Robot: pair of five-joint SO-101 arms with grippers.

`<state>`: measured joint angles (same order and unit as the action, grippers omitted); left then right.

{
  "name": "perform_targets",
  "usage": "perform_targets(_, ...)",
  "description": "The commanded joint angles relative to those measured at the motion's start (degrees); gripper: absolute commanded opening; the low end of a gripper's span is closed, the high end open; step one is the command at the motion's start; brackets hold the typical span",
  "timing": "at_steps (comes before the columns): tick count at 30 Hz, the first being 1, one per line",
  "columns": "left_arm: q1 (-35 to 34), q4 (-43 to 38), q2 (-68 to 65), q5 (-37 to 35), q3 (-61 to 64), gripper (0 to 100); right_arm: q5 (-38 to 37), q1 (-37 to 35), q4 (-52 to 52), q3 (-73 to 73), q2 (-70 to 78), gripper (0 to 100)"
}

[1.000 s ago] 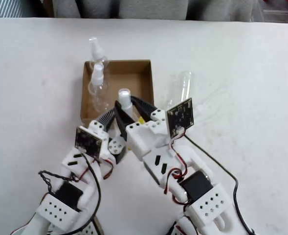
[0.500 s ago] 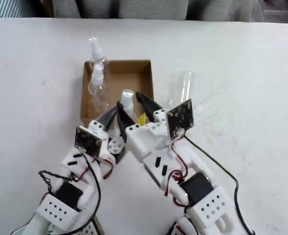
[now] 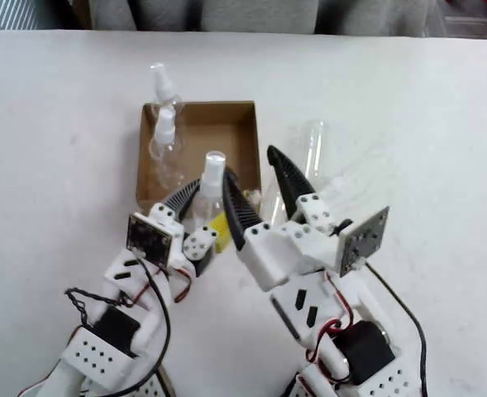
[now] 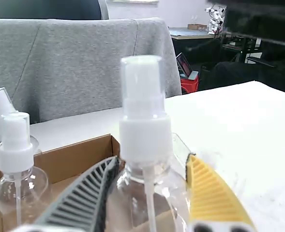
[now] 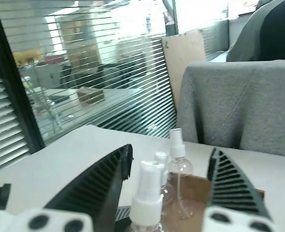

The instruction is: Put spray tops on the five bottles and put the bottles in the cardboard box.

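Observation:
A clear bottle (image 3: 210,184) with a white spray top (image 4: 143,112) stands upright at the near edge of the cardboard box (image 3: 226,124). My left gripper (image 3: 202,208) is shut on its body, grey finger on one side, yellow finger (image 4: 207,198) on the other. My right gripper (image 3: 251,169) hangs open just right of that bottle, touching nothing, with the spray top (image 5: 146,198) between and beyond its fingers. Another topped bottle (image 3: 165,136) stands inside the box at its left wall. A third (image 3: 161,83) stands in the box's back left corner.
A clear bottle without a top (image 3: 307,147) is on the table right of the box, close to the right gripper's outer finger. White tabletop stretches to the left and far right. A grey chair back (image 4: 74,63) stands beyond the table's far edge.
My right gripper let go of the spray top, opened wide and pulled back to the right. The left gripper keeps holding the bottle, which shifted slightly.

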<state>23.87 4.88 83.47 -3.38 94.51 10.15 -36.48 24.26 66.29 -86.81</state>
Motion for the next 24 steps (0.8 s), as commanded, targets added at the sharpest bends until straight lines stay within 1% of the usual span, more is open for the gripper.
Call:
perform_targets(1,-0.66,-1.58,-0.04,-0.53,0.26,3,0.53,4.26,-0.31,-0.44,-0.13,2.2)
perform_targets(2,-0.66,-1.58,-0.04,-0.53,0.26,3,0.53,5.05,-0.4,-0.44,0.31,0.4)
perform_targets(4,-0.66,-1.58,-0.04,-0.53,0.26,3,0.35,6.02,-0.75,-0.79,1.8,5.3)
perform_targets(7,-0.66,-1.58,-0.04,-0.53,0.53,3,-0.88,6.29,-4.35,-3.34,6.81,0.9)
perform_targets(8,-0.66,-1.58,-0.04,-0.53,0.53,3,-2.64,6.2,-4.0,-5.36,9.71,1.8)
perform_targets(10,-0.66,-1.58,-0.04,-0.53,0.53,3,-4.75,5.85,-1.45,-11.25,16.84,1.5)
perform_targets(14,-0.66,-1.49,-0.04,-0.53,0.53,3,-4.75,5.76,6.64,-26.9,32.13,1.6)
perform_targets(18,-0.66,-1.49,-0.04,-0.53,0.62,3,-4.66,5.58,16.4,-39.91,43.56,1.6)
perform_targets(21,-0.66,-1.49,-0.04,-0.53,0.62,3,-4.66,3.91,21.76,-44.84,48.22,1.6)
perform_targets(24,-0.66,-1.49,-0.04,-0.53,0.62,3,-4.57,1.45,24.57,-45.27,48.57,1.6)
